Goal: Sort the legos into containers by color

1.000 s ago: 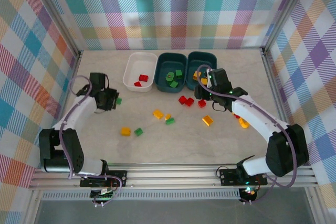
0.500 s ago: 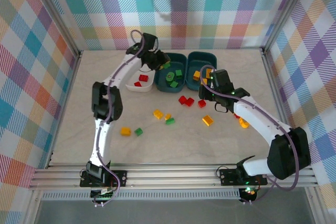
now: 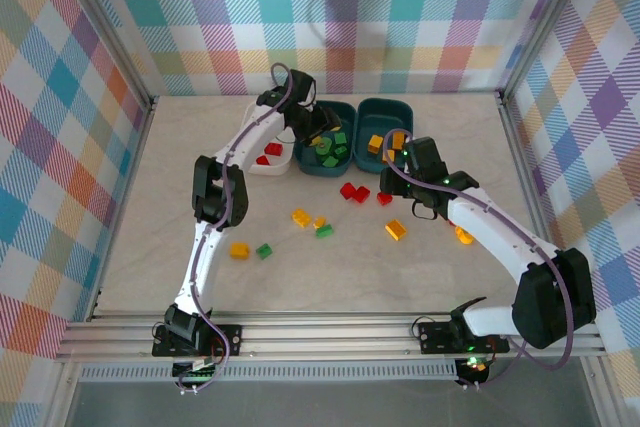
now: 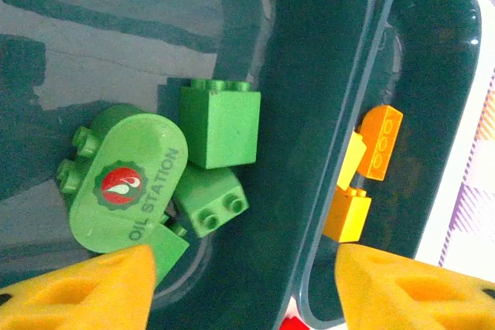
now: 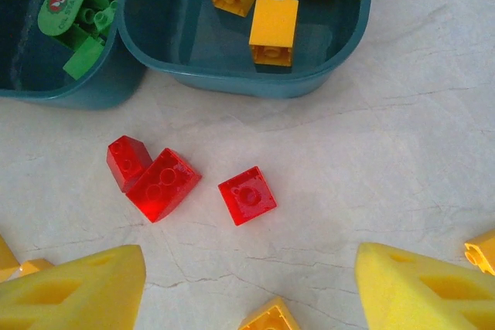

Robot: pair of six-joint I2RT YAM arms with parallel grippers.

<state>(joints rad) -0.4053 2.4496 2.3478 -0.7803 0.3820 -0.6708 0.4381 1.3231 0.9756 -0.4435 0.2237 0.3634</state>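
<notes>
left gripper [image 3: 317, 133] over green-filled teal tub [image 3: 326, 173]; right gripper [image 3: 393, 174] beside red bricks [image 3: 355, 191]

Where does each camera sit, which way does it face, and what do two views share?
Top external: above and behind the arm bases, looking down on the table; both arms, left hand over the green-brick tub, right hand by the yellow-brick tub.
Left wrist: on that wrist, looking down into the green-brick tub; yellow fingers at the bottom edge.
Right wrist: on that wrist, looking down at three red bricks; yellow fingers at the bottom corners.
Shared: both wrist views catch the oval OIL STATION piece.
</notes>
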